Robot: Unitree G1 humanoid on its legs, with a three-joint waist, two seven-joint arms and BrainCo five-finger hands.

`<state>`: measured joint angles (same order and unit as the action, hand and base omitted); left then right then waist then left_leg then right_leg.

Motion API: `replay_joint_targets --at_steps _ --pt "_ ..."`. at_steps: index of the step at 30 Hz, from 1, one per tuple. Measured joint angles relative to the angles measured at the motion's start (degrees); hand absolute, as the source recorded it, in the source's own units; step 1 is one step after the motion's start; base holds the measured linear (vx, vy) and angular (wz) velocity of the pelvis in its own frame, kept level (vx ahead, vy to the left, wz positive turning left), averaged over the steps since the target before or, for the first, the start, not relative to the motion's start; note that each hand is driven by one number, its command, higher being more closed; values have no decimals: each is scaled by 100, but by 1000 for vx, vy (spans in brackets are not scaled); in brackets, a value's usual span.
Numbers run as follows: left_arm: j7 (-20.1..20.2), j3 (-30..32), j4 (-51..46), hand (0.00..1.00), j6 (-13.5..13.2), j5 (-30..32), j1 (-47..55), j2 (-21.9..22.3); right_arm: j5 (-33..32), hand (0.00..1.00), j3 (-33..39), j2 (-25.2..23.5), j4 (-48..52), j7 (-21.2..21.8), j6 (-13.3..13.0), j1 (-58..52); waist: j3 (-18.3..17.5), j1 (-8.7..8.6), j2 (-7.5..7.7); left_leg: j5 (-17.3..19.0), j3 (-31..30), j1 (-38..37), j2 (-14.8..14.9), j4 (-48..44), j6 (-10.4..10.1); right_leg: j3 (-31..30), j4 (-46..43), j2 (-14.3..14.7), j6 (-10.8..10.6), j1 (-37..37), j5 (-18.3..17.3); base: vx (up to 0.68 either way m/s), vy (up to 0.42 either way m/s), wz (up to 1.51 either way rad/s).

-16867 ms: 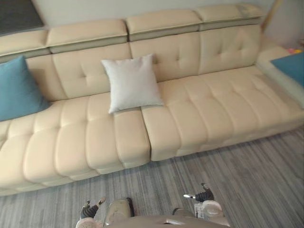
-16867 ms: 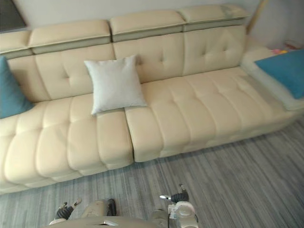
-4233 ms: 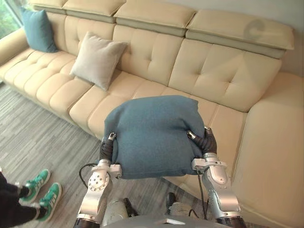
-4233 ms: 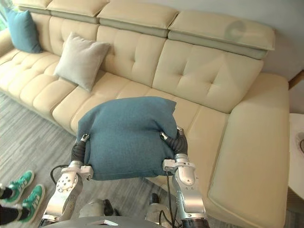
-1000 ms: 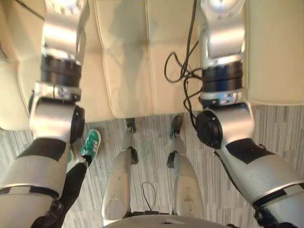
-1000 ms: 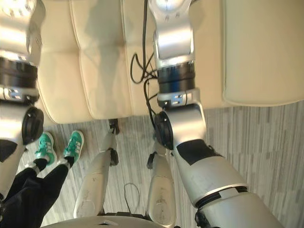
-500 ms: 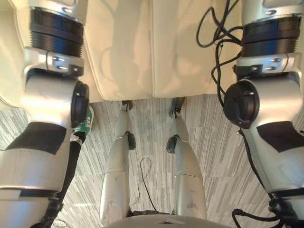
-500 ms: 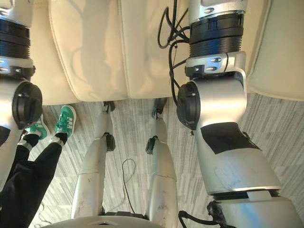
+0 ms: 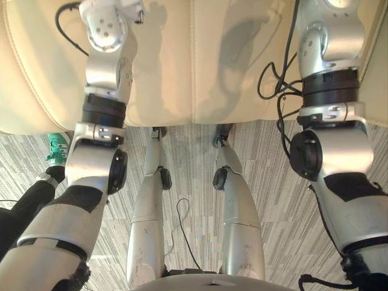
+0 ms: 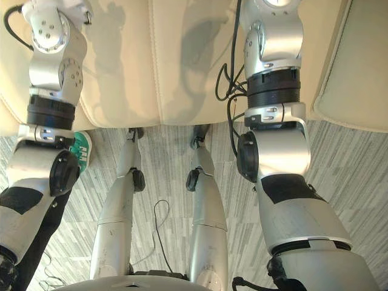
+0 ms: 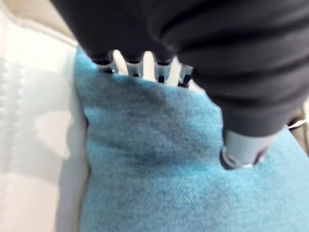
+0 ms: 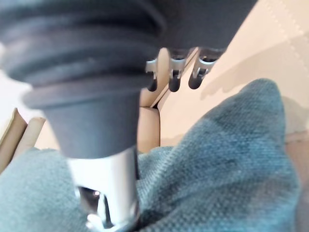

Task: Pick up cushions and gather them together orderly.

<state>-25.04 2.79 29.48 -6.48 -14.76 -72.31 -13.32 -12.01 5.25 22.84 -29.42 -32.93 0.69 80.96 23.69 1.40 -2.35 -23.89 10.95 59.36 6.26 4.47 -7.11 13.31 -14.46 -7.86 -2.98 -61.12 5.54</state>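
L hand (image 11: 217, 58) at edge of blue cushion (image 11: 159, 164) (grip unclear); R hand's (image 12: 96, 72) fingers (image 12: 174, 81) hang loose.

In the head views, the left arm (image 9: 103, 73) and the right arm (image 9: 330, 66) reach over the front edge of the cream leather sofa (image 9: 194, 60), and the top border cuts them near the wrists. The left hand (image 11: 203, 53) goes out of sight behind the edge of the blue-green woven fabric cushion (image 11: 154, 174), so its grip cannot be read. The right hand (image 12: 91, 58) sinks partly into the cushion, and its grip is also unclear. The left arm half covers a person's green shoe (image 9: 57, 147) by the sofa's front edge.
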Motion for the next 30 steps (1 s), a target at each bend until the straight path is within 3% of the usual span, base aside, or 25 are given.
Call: replay_joint_targets --at_steps 8,9,10,11,14,15,20,26,28,30 --pt "181 162 -412 0 61 -204 904 -55 -183 0 355 10 1118 44 -195 -1067 -3 -36 5 0 6 -383 21 1 0 -18 -524 -41 83 135 -257 33 7 3" --pt "191 171 -475 0 85 -218 1008 -159 -237 0 429 8 1344 50 -226 -1194 -3 -57 7 51 12 -422 12 4 -52 -35 -604 -66 99 132 -361 -8 -54 -2" --pt "200 217 -574 0 101 -248 1141 -286 -244 0 456 10 1580 58 -265 -1366 -3 -69 7 408 58 -514 36 6 -179 -44 -697 -63 75 131 -386 -19 -71 -1" --pt "212 326 -660 0 108 -252 1247 -407 -299 0 479 15 1831 99 -325 -1567 2 -104 15 584 163 -568 34 5 72 -93 -799 -86 39 134 -395 -21 -70 1" --pt "251 630 -700 0 111 -249 1434 -751 -362 0 658 10 2275 222 -463 -2042 2 -130 15 451 389 -785 7 5 127 -195 -999 -160 9 208 -455 -19 -84 2" --pt "302 823 -846 0 111 -246 1587 -994 -386 0 759 10 2419 280 -488 -2244 3 -133 17 367 435 -923 -7 4 230 -219 -1079 -180 12 307 -518 -14 -106 4" --pt "551 1401 -887 0 101 -238 2174 -1507 -403 0 958 54 2708 624 -566 -2874 1 -128 20 363 469 -1519 11 4 237 -225 -1269 -175 55 813 -709 -16 -154 3" --pt "667 2302 -1764 0 50 -283 3763 -1571 -335 0 1259 475 4152 932 -867 -4625 -23 -186 54 591 361 -2398 21 4 440 -134 -1364 -170 60 1698 -991 0 -176 6" --pt "671 2582 -2257 0 -52 -322 4559 -1415 -323 0 1400 325 4562 1090 -933 -5443 -50 -193 94 635 344 -2753 14 3 484 -111 -1350 -179 32 2065 -1067 59 -133 7" --pt "684 2833 -2806 0 -153 -376 5658 -1007 -126 0 1407 -254 4774 1327 -938 -6548 -232 -175 238 759 358 -3267 14 2 459 -85 -1286 -180 22 2585 -1216 91 -125 3"
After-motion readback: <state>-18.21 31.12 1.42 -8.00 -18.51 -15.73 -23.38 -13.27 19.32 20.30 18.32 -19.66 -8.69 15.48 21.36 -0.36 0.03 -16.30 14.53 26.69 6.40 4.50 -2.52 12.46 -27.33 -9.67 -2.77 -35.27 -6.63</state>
